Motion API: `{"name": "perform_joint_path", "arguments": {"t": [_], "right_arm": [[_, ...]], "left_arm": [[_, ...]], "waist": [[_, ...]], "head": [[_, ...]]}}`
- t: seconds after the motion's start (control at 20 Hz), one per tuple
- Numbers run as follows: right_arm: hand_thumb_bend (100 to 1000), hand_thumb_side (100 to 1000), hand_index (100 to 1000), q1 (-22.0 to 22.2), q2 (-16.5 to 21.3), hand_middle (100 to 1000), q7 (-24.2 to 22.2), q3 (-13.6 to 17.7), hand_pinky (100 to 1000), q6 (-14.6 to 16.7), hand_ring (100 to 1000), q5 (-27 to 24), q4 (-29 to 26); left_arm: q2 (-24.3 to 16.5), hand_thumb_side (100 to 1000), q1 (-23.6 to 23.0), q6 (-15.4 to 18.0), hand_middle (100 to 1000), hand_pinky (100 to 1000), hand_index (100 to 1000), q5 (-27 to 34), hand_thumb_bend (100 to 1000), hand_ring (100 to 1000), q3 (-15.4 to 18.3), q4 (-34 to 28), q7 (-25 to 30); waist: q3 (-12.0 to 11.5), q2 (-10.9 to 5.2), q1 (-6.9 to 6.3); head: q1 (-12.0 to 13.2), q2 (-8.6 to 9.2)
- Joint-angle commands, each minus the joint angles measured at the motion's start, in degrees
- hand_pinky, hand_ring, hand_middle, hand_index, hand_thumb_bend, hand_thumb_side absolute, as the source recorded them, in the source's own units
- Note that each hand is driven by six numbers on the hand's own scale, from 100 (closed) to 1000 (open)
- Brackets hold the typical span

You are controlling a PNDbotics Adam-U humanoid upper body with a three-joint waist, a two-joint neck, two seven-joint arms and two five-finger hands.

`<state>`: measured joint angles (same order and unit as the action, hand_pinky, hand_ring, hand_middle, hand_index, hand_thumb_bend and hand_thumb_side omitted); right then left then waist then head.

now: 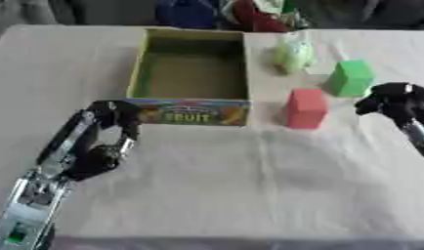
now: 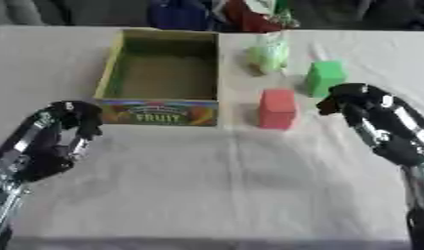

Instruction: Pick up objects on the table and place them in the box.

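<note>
One open fruit box sits on the tablecloth. To its right stand one red block, one green block and one pale green object. The right hand hovers beside the blocks, fingers curled, holding nothing; the left hand likewise near the box front.

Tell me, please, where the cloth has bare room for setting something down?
The near cloth between the left hand and right hand is bare. It is crowded right of the box: red block, green block and pale green object cluster there.
</note>
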<state>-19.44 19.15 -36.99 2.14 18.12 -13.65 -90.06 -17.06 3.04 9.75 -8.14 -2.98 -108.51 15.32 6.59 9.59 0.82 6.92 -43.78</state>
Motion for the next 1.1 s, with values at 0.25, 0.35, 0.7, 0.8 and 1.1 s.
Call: {"name": "perform_joint_path", "arguments": {"t": [0.25,0.35,0.7,0.8,1.1], "right_arm": [[100,443,814,-2.57,5.38,650,0.19,-0.51,724,2.8,735,-0.5,0.35],[100,435,816,-3.42,6.98,653,0.2,-0.92,724,3.93,736,-0.54,0.83],[100,376,823,-6.44,13.01,669,0.81,-2.36,725,8.45,744,-0.02,3.42],[100,330,826,-7.48,14.93,675,1.05,-2.9,727,10.01,748,0.47,4.54],[100,223,834,-10.97,20.31,702,1.38,-5.29,729,14.8,770,3.03,8.52]], "left_arm": [[-0.6,435,0.2,-0.01,542,581,734,0.14,100,525,-0.16,-0.87,0.18],[-0.66,435,0.17,0.03,542,581,734,0.17,100,526,-0.26,-0.91,0.27],[-0.85,434,0.12,0.11,542,581,734,0.23,100,526,-0.5,-0.93,0.57],[-0.9,434,0.15,0.12,542,581,734,0.24,100,526,-0.54,-0.92,0.62],[-1.07,435,0.25,0.16,542,581,734,0.27,100,527,-0.77,-0.87,0.92]], "waist": [[-0.19,-0.73,-0.08],[-0.25,-0.79,-0.11],[-0.53,-0.92,-0.01],[-0.66,-0.91,0.08],[-1.14,-0.91,0.38]], "head": [[-0.26,-0.31],[-0.57,-0.33],[-1.29,-0.26],[-1.49,-0.28],[-1.77,-0.29]]}}
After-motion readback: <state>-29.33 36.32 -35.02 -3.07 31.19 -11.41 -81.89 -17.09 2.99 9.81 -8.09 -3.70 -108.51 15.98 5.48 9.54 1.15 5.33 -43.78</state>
